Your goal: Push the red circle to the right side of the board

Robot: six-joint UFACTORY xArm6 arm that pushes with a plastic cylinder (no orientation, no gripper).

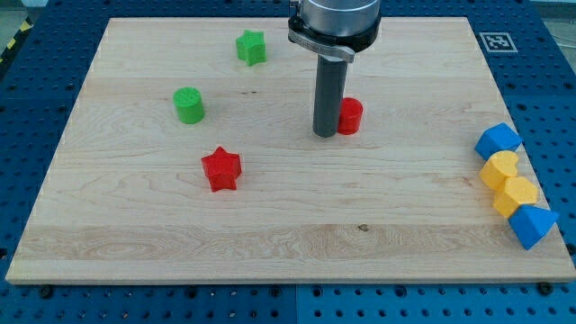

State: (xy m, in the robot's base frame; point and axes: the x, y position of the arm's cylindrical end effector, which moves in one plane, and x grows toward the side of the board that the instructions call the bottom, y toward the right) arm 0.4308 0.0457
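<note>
Robotics lab: wooden board (270, 225) on blue perforated bench (553, 54), fiducial marker (494, 40) at corner.

Eight small coloured blocks are in sight: two red, a plastic red circle (350, 116) and a red star (221, 168); two green, a green star (251, 48) and a green cylinder (189, 105); two blue blocks (498, 139) (532, 225) and two yellow blocks (499, 168) (515, 194) (their shapes unclear).

Pale wooden board (270, 225), smooth with visible grain. On it, the red circle (351, 115) looks matt plastic; beside that circle, the rod's tip (325, 134) is dull dark metal.
</note>
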